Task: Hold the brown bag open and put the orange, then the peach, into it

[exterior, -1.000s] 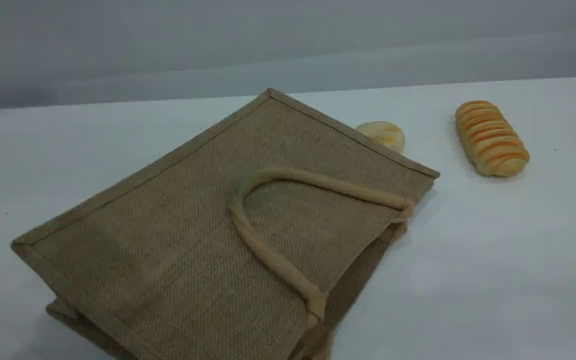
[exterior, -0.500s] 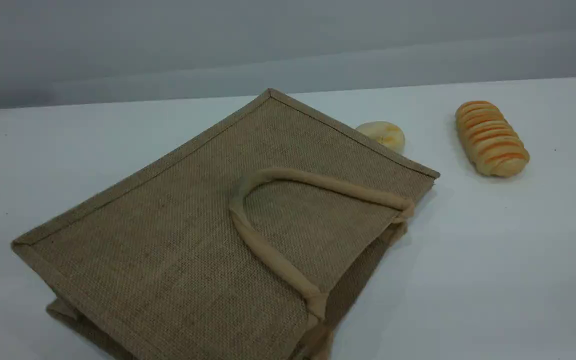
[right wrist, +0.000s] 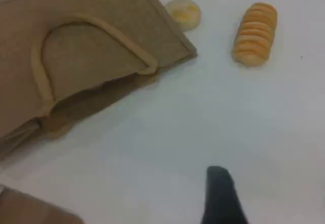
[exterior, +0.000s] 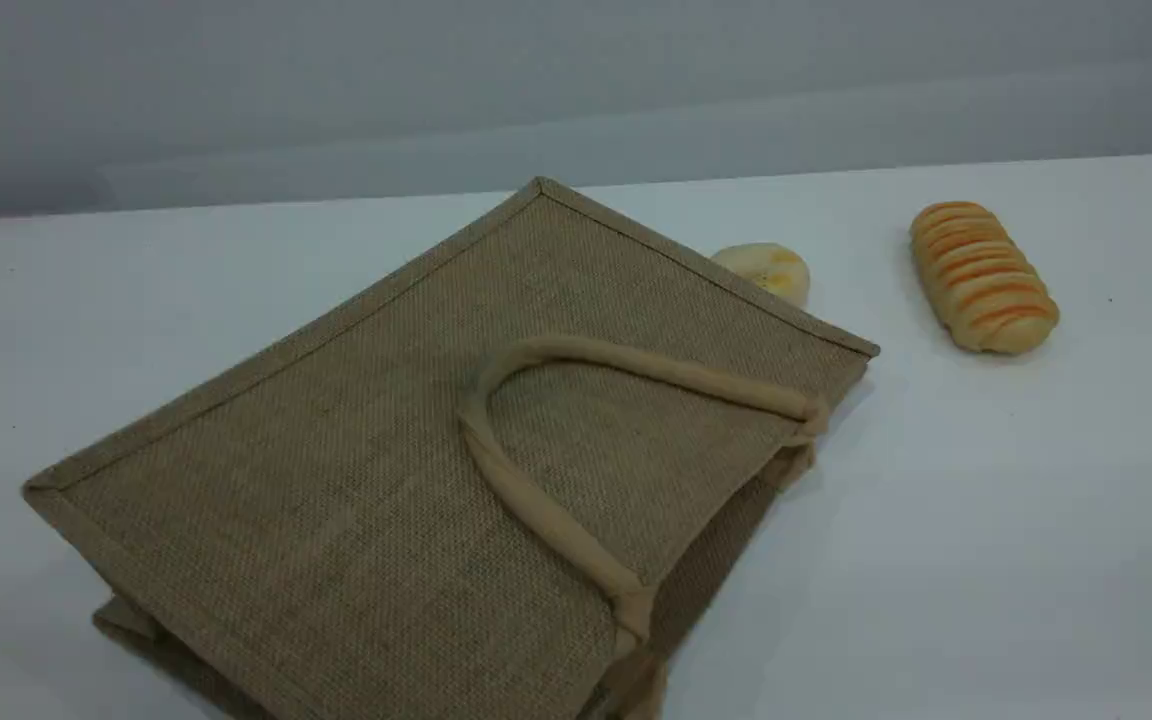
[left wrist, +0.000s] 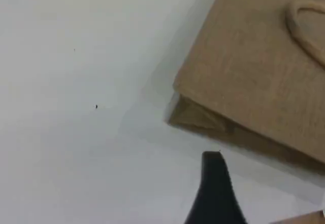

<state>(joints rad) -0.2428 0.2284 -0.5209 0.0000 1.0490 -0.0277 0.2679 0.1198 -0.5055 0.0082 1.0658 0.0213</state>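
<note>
Both hands stay out of the scene view, and each wrist view shows just one dark fingertip at its bottom edge. On the left hand (left wrist: 216, 183) that fingertip hangs over the bare white counter (left wrist: 76, 132), just beside the closed bottom corner of the brown bag (left wrist: 254, 71), not touching it. Its fingers stand wide apart, with nothing between them. On the right hand (right wrist: 221, 196) the fingertip also hangs over bare counter, well apart from the bag's open end. This hand's fingers stand apart too, and nothing shows in it.

One brown bag (exterior: 386, 450) lies flat on its side in the middle and near left of the counter (exterior: 986, 550). Its mouth faces right and near, and it gapes just a little. One beige handle (exterior: 536, 500) lies in a loop on the top side. A bit of a second handle (exterior: 796, 462) peeks out under the mouth edge.

Two breads sit on the far right. One pale yellow round bun (exterior: 766, 268) is just behind the bag's far edge. One striped yellow-orange loaf (exterior: 983, 277) lies farther right, apart from the bun.

The orange and the peach show in none of the views.
</note>
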